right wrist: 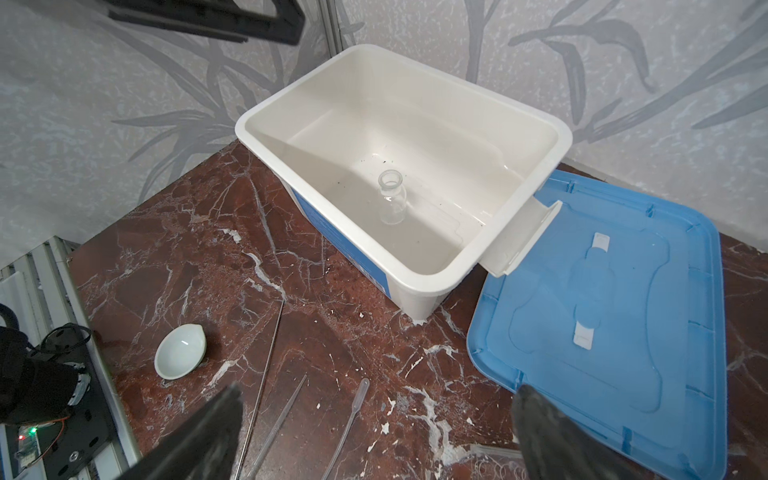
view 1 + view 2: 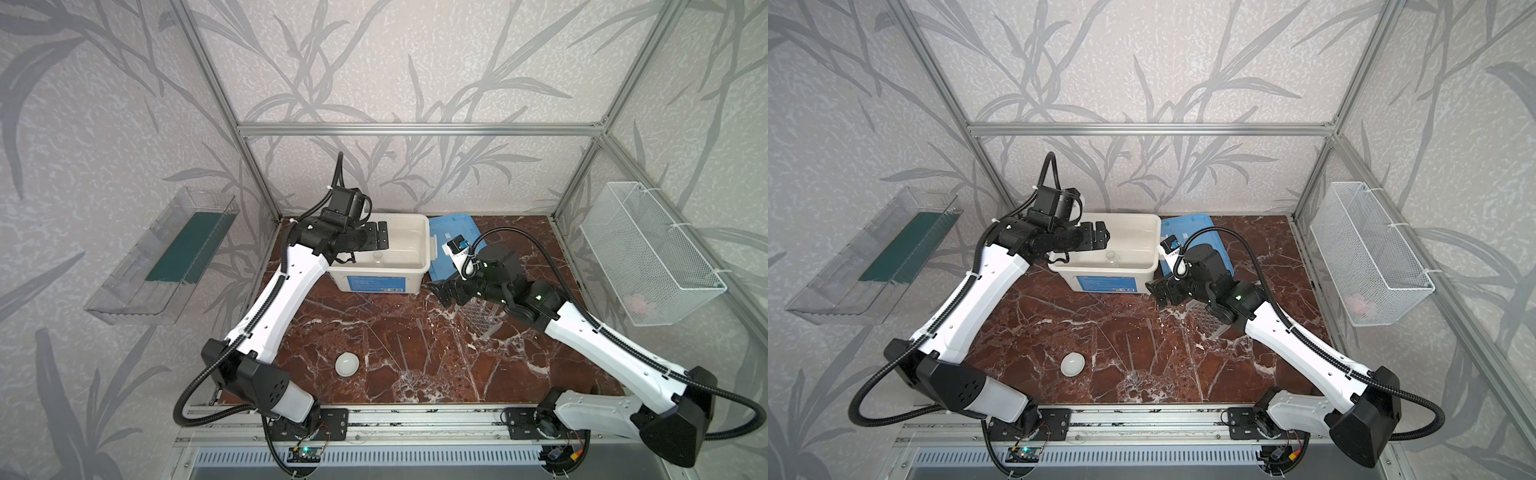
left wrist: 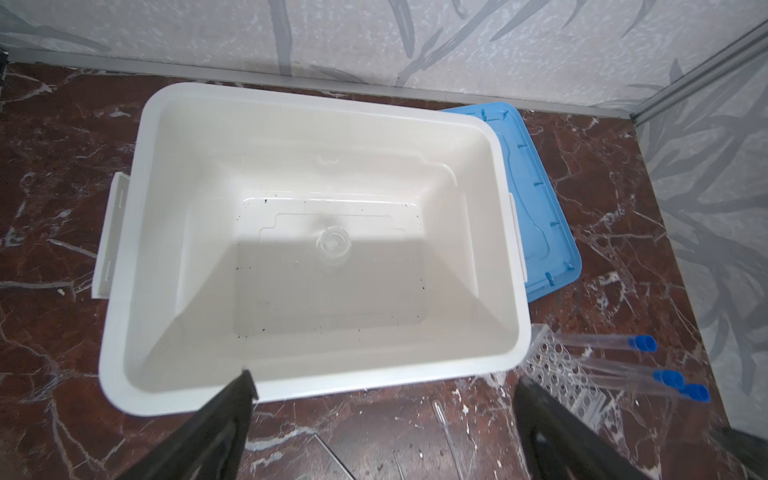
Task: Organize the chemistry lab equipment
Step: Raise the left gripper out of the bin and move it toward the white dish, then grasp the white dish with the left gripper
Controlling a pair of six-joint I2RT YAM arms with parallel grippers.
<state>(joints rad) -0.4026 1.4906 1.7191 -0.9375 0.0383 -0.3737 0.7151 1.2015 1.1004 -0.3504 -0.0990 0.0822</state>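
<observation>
The left gripper (image 2: 379, 236), jaws apart and empty, hung over the tub (image 3: 374, 380), where the jar (image 1: 391, 199) stood upright. The right gripper (image 2: 441, 293), also wide apart, was nearer the rack (image 3: 557, 374) and tubes (image 3: 668, 377), which lay by the tabletop's right edge with caps toward it.

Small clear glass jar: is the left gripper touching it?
Apart. The right wrist view shows the jar standing alone inside the white plastic tub, left gripper open above.

White arm shells (image 2: 266, 316), black joints (image 2: 249, 380), black ribbed cables (image 2: 187, 399), green LED (image 2: 539, 297), black L gripper (image 2: 380, 237), R gripper (image 2: 438, 291)
</observation>
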